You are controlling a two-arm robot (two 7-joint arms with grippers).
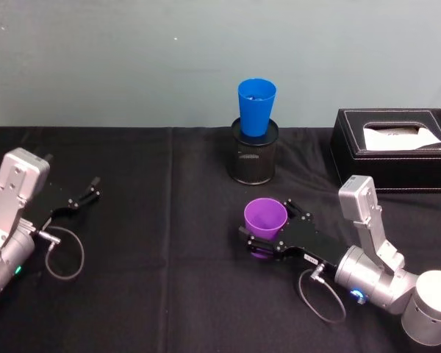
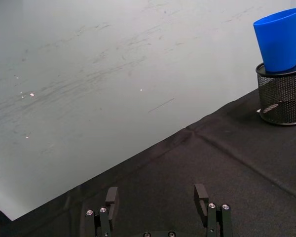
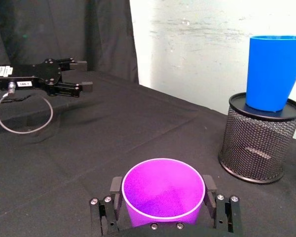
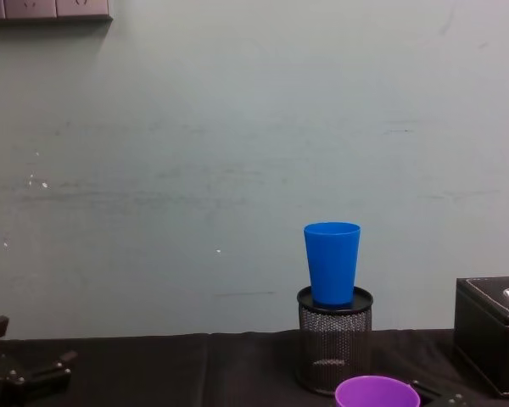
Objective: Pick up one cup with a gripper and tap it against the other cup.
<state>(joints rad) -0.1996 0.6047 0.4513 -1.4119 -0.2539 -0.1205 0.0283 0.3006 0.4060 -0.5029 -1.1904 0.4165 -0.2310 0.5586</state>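
Between right gripper (image 1: 266,220) jaws: purple cup (image 3: 163,190), base hidden.

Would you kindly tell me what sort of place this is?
Likely a robotics lab bench: black-clothed table, scuffed wall, mesh pen holder, the right tool open around a purple cup, the left tool parked open.

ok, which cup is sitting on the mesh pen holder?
The blue cup, standing upright on the black mesh pen holder at the back. The purple cup is nearer, between the fingers of the right gripper.
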